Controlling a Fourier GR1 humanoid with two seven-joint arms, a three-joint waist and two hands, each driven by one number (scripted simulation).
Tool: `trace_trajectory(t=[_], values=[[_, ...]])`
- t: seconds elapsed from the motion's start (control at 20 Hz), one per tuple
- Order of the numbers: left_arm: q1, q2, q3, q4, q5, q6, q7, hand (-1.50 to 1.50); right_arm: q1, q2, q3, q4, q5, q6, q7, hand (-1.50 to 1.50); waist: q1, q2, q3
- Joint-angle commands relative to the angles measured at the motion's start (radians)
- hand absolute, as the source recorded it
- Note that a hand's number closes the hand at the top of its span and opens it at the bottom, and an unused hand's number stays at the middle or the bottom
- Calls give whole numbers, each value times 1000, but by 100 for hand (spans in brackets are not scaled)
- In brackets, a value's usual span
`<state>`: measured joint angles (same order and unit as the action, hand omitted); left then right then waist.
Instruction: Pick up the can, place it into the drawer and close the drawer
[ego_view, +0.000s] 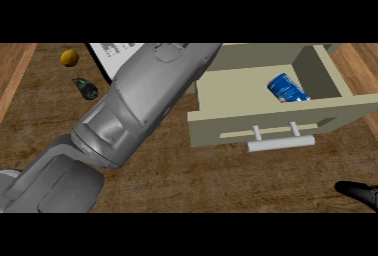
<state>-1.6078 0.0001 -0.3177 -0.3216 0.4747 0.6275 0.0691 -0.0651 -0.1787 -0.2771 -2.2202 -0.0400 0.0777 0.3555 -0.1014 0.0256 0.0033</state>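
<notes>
The blue can lies tilted inside the open drawer, near its right wall, its long axis slanting from upper left to lower right. The left forearm crosses the wooden surface toward its far edge, its hand hidden, so I cannot tell its fingers' state. The right hand shows at the near right corner, fingers unreadable; a yellow fruit and a dark green one lie far left.

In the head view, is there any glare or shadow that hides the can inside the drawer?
Head view: no glare on the blue can, which shows clearly inside the open drawer; the drawer's right inner wall is shaded darker, and its handle casts a soft shadow on the front. The grey left forearm shows pale highlights.
</notes>
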Motion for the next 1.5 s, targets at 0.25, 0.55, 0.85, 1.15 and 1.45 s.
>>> trace_trajectory(t=[0.25, 0.55, 0.85, 1.15, 1.45], values=[[0, 0, 8, 7, 84, 9, -33, -150, -41, -91, 37, 23, 125, 61, -115, -150, 6, 2, 0], [-17, 0, 41, 24, 120, 9, -73, -150, -109, -148, 149, 112, 366, 49, -148, -150, 35, 5, -2], [-41, 0, 35, 38, 130, 22, -91, -150, -221, -165, 277, 273, 587, 3, -205, -150, 55, 3, -1], [-7, 0, 25, 50, 99, -15, -114, -150, -233, -128, 386, 509, 769, -96, -308, -150, 94, -9, -2], [-15, 0, 43, 27, 107, -28, -96, -150, -376, -95, 431, 759, 923, -188, -321, -150, 98, -12, -2]])
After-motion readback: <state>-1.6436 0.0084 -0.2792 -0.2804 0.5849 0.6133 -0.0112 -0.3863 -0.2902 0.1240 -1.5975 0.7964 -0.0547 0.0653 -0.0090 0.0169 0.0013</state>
